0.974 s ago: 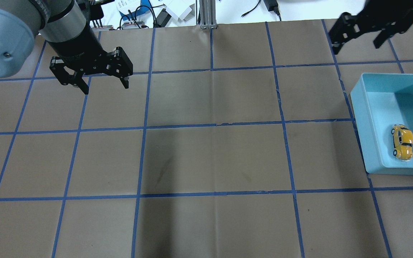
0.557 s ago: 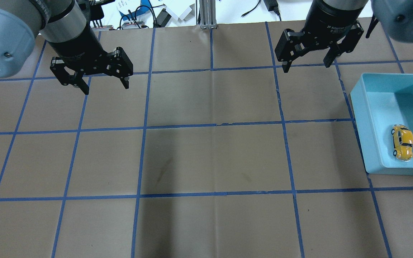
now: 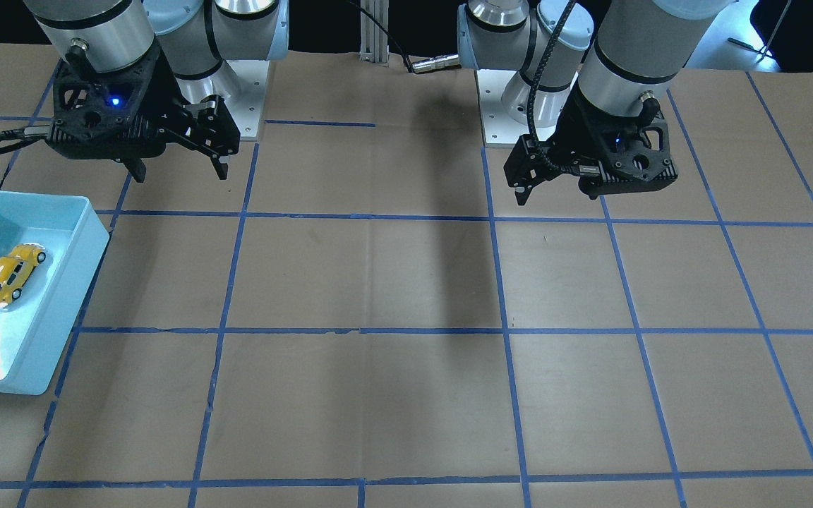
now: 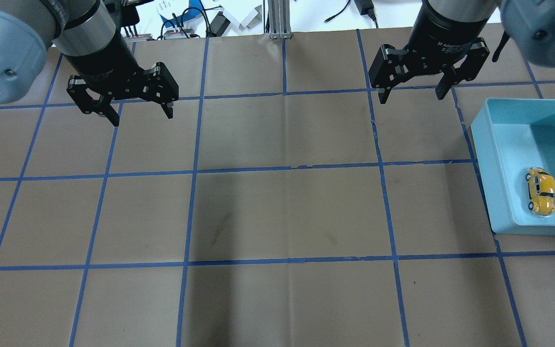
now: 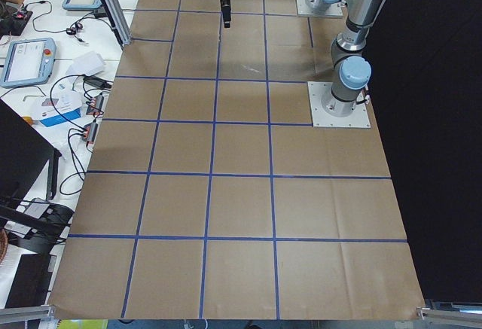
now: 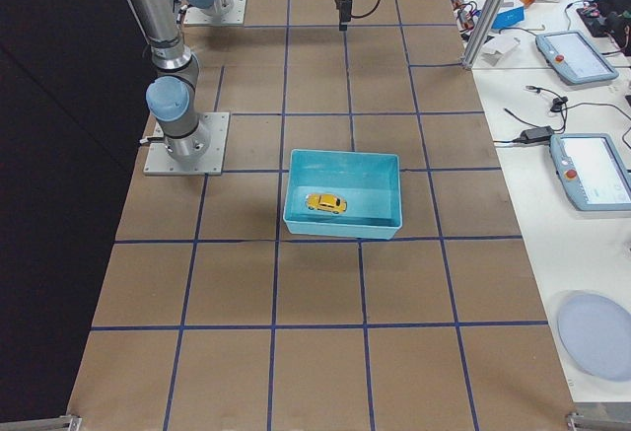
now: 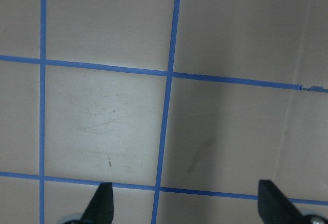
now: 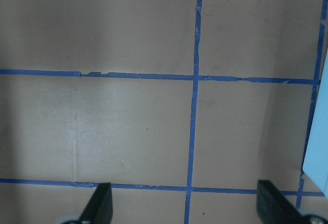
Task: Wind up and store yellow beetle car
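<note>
The yellow beetle car (image 4: 541,191) lies inside a light blue bin (image 4: 494,183) at the table's right edge, near the bin's front wall. It also shows in the front-facing view (image 3: 13,274) and the right side view (image 6: 324,202). My right gripper (image 4: 411,98) is open and empty, hovering above the table, behind and to the left of the bin; it also shows in the front-facing view (image 3: 181,174). My left gripper (image 4: 142,118) is open and empty over the back left of the table. Both wrist views show only bare paper between open fingertips (image 7: 102,203) (image 8: 102,203).
The table is brown paper with a blue tape grid. An aluminium post (image 4: 277,19) stands at the back edge, with cables and boxes behind it. The arm bases (image 3: 505,106) sit on the robot's side. The bin's edge (image 8: 318,147) shows in the right wrist view.
My right gripper has swung in from the far back right corner leftward over the table, then nearly settled. The left gripper, the car and the bin have not moved.
</note>
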Motion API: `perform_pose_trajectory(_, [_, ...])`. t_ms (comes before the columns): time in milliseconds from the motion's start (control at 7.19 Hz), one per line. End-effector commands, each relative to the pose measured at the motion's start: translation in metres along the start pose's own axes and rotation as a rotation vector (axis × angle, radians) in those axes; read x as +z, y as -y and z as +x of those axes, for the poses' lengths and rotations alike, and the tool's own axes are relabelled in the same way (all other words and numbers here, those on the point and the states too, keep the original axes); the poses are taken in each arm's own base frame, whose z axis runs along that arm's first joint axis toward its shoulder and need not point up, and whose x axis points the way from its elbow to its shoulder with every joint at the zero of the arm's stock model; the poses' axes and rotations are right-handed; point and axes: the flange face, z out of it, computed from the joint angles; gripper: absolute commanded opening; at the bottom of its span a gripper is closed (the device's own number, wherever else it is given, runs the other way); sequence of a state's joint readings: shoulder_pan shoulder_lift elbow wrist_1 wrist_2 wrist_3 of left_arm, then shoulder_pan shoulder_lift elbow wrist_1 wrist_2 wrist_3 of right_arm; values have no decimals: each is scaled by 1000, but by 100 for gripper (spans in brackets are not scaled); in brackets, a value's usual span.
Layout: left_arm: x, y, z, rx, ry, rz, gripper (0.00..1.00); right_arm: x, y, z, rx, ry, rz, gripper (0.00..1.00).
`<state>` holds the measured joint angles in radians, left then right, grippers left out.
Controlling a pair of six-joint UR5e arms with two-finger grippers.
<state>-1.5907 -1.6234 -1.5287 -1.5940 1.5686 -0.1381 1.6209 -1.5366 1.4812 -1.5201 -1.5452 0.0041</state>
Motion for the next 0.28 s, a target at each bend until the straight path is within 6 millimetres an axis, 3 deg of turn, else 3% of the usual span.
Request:
perform_pose_trajectory(0, [0, -1, 0, 0, 2, 0, 100, 1, 0, 0, -3, -4, 0, 100])
perform_pose_trajectory(139, [-1, -1, 0, 0, 3, 2, 100, 1, 0, -1, -6, -3, 0, 100])
